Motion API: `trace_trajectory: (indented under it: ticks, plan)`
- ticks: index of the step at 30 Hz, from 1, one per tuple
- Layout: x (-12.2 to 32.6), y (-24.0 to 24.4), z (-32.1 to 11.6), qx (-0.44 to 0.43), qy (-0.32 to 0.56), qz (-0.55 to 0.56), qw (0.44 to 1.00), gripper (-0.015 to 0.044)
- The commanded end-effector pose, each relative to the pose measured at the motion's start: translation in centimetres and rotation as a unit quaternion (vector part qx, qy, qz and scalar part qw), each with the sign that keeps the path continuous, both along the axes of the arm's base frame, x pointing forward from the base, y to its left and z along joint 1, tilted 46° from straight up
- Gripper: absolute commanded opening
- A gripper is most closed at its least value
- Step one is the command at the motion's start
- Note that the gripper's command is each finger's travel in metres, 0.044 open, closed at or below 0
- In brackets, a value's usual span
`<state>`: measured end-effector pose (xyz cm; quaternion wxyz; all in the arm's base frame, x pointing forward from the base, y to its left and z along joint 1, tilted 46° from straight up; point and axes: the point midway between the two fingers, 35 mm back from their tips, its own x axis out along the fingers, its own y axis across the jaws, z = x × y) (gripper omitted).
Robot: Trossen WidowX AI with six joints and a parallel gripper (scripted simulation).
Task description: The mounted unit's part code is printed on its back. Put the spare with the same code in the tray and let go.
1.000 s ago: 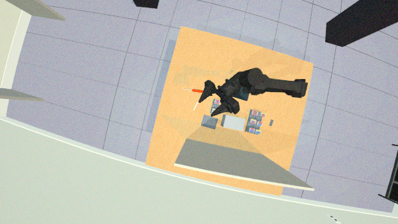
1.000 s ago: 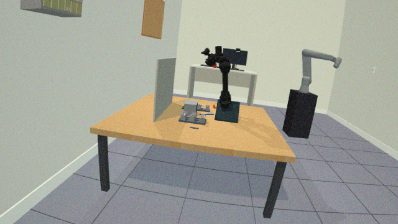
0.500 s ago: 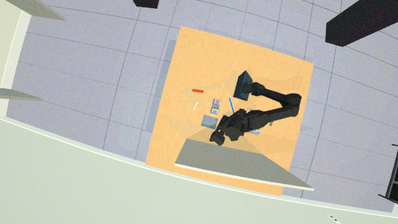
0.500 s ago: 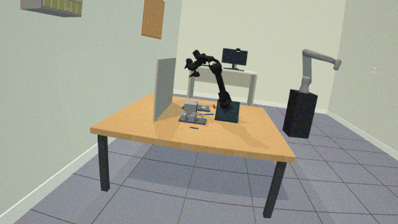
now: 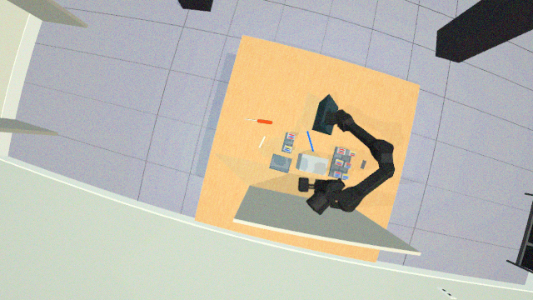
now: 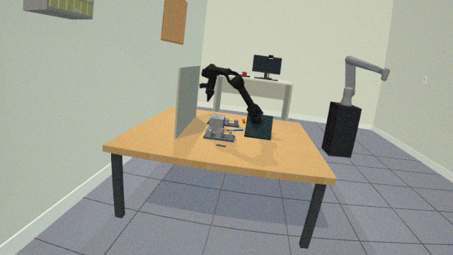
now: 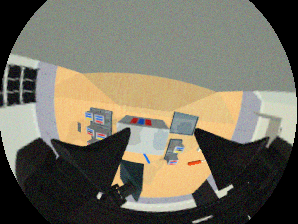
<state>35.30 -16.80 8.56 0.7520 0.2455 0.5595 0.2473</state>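
Observation:
The mounted unit (image 5: 312,163) (image 6: 216,122) (image 7: 142,142) is a light grey box in the middle of the group. Its back face in the wrist view shows a red, a blue and a red block side by side. A larger rack (image 6: 219,138) (image 7: 106,113) holds several spares with striped labels; a finger partly hides it in the wrist view. A smaller rack (image 5: 288,142) (image 7: 174,149) holds two labelled spares. The grey-blue tray (image 5: 281,162) (image 7: 184,123) is empty. My gripper (image 5: 310,193) (image 6: 206,93) (image 7: 163,131) is open and empty, high above the table behind the unit.
A tall grey panel (image 5: 308,212) (image 6: 187,99) (image 7: 150,45) stands behind the group, close to my gripper. A blue stick (image 5: 310,142) (image 7: 146,158), an orange-handled screwdriver (image 5: 265,122) (image 7: 194,162), a white stick (image 5: 261,142) and a small dark block (image 5: 363,164) (image 6: 221,145) lie on the table.

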Motion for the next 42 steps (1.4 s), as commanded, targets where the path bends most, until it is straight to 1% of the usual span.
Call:
trace_trajectory:
  ticks: [1, 8, 12, 14, 30, 34, 38, 42]
  plan:
    - [-0.1, 2.7, 1.3, 0.038, 0.084, -0.014, 0.996, 0.0440]
    - [-0.1, 2.8, 1.1, 0.039, 0.084, -0.013, 0.996, 0.0440]
    - [0.7, 6.0, -2.1, 0.042, 0.088, -0.002, 0.995, 0.0440]
    - [0.7, 6.7, -2.7, 0.043, 0.089, 0.000, 0.995, 0.0440]
    - [0.5, 6.4, -3.0, 0.044, 0.096, -0.008, 0.994, 0.0440]
    - [-1.5, 4.1, -5.0, 0.047, 0.156, -0.075, 0.984, 0.0440]
    - [-5.1, 1.1, -7.9, 0.055, 0.244, -0.176, 0.952, 0.0440]
    - [-10.9, -1.9, -11.5, 0.085, 0.359, -0.310, 0.876, 0.0440]
